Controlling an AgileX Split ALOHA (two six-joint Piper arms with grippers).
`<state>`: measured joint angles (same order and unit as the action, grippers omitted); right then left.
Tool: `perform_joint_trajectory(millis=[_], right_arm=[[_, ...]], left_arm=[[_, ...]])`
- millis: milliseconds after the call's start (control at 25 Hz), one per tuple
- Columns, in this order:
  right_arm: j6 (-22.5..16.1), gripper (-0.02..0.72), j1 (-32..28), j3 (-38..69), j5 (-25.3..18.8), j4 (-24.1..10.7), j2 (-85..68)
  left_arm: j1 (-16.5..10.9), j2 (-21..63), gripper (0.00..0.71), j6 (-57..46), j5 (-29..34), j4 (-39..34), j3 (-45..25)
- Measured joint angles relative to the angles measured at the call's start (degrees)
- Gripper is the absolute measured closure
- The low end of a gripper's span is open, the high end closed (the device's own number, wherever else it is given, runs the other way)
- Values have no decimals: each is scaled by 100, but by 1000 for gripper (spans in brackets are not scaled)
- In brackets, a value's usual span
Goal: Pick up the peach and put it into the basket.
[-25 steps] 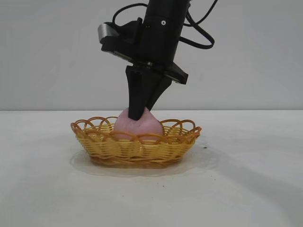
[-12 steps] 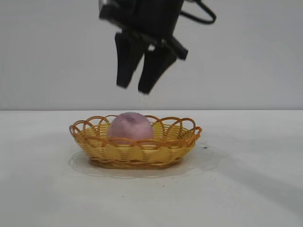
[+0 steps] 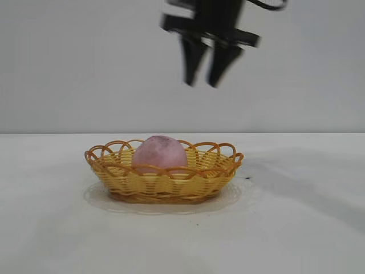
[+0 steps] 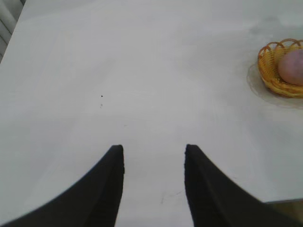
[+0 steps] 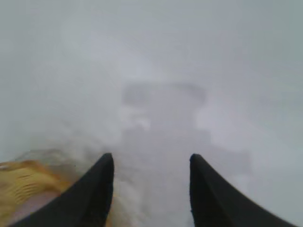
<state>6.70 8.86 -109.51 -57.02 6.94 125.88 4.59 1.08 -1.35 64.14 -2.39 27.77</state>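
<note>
1. Resting inside the basket (image 3: 162, 180), the peach (image 3: 159, 153) sits left of the basket's middle, its rounded top showing above the looped rim in the exterior view.

2. Nothing touches the fruit; its pink-mauve skin is clear of both grippers.

3. The basket stands on the white table (image 3: 302, 228), a faint shadow spread around its base.

4. High above the basket and off toward its right end, the right gripper (image 3: 205, 80) hangs in the air, well apart from the peach.

5. Its two dark fingers (image 3: 191, 63) point downward with a gap between them, spread and holding nothing.

6. The right arm's body runs out of the exterior view's top edge, a cable looping beside it.

7. Seen from the right wrist, the same fingers (image 5: 97, 189) frame bare table, with a blurred yellow edge of the basket (image 5: 23, 182) beside one of them.

8. A soft shadow of the arm lies on the table surface between those fingers in that view.

9. The left gripper (image 4: 153, 150) hovers over an open stretch of table (image 4: 118, 71), well away from the basket (image 4: 272, 78).

10. Its fingers (image 4: 111, 175) stand parted with only the white surface between them, gripping nothing.

11. From the left wrist view, the peach (image 4: 292, 66) shows as a pink dome inside the yellow weave, far from that gripper.
</note>
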Motion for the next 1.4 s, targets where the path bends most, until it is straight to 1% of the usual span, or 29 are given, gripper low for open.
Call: perform_joint_trajectory(millis=[80,200,240,320,400,520,640,720,840,960,1040,1120,1280,1400], right_arm=[[0,390,-321,0,12,26,0],[0,390,-749,0,145,183,0],[0,390,-879,-2,170,292,0],[22,390,-1094,-2,184,665,0],[123,390,-1244,-2,161,957,-39],[163,390,-1295,-2,-81,1056,-390],[184,390,-1255,166,-331,1019,-1213],[184,390,-1170,628,-311,868,-2012],[184,390,-1082,2058,-30,736,-3519],[361,390,-1069,3621,291,650,-5199],[441,390,-1069,4475,437,539,-6127],[451,390,-1069,5217,486,426,-6929],[396,390,-1069,6255,415,254,-8456],[254,390,-1069,6781,139,182,-9602]], left_arm=[[0,0,451,0,0,0,0],[0,0,451,0,0,0,0],[0,0,451,0,0,0,0],[0,0,451,0,0,0,0],[0,0,451,0,0,0,0],[0,0,451,0,0,0,0],[0,0,451,0,0,0,0],[0,0,451,0,0,0,0],[0,0,451,-10,0,0,0],[0,0,451,-10,0,0,0],[0,0,451,-10,0,0,0],[0,0,451,-10,0,0,0],[0,0,451,-10,0,0,0],[0,0,451,-10,0,0,0]])
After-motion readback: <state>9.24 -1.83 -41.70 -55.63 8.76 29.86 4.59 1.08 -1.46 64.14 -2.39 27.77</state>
